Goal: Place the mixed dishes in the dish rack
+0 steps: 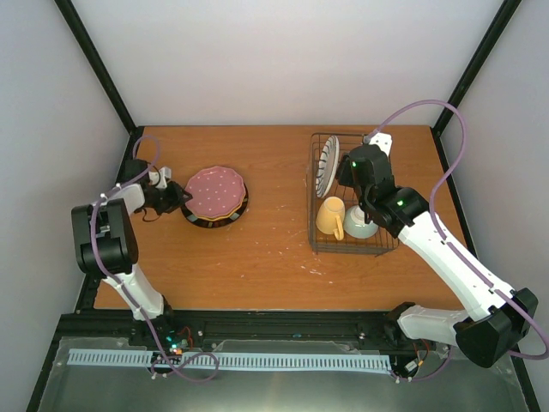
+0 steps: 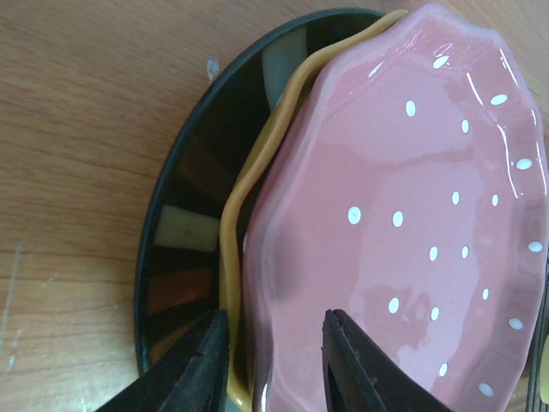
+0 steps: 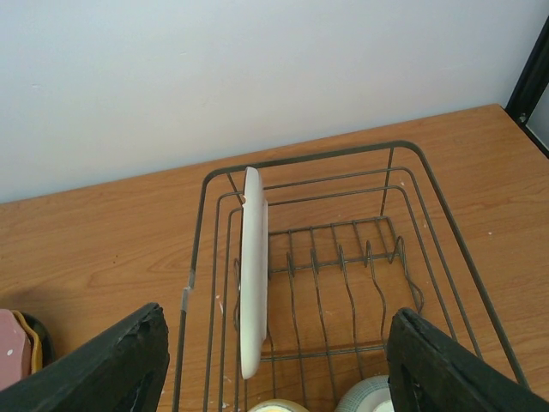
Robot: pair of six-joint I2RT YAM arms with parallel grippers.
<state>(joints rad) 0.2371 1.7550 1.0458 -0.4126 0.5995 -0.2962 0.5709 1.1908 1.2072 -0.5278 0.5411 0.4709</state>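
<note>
A pink plate (image 1: pixel 214 190) with white dots lies on top of a stack, over a wavy-rimmed orange plate (image 2: pixel 249 172) and a dark brown-black plate (image 1: pixel 225 217). My left gripper (image 1: pixel 176 199) is open at the stack's left edge. In the left wrist view the left gripper (image 2: pixel 276 324) straddles the rim of the pink plate (image 2: pixel 403 172), one finger above it and one outside, over the orange rim. The dish rack (image 1: pixel 353 251) holds the striped plate (image 1: pixel 327 165) standing upright, the yellow mug (image 1: pixel 331 217) and the mint-green bowl (image 1: pixel 360 225). My right gripper (image 1: pixel 358 176) is wide open and empty above the rack.
In the right wrist view the striped plate (image 3: pixel 251 275) stands edge-on in the left slot of the rack (image 3: pixel 300 159), with several free dividers (image 3: pixel 360 266) to its right. The cell's walls stand behind the table, and black frame posts (image 1: pixel 99 64) rise at the corners.
</note>
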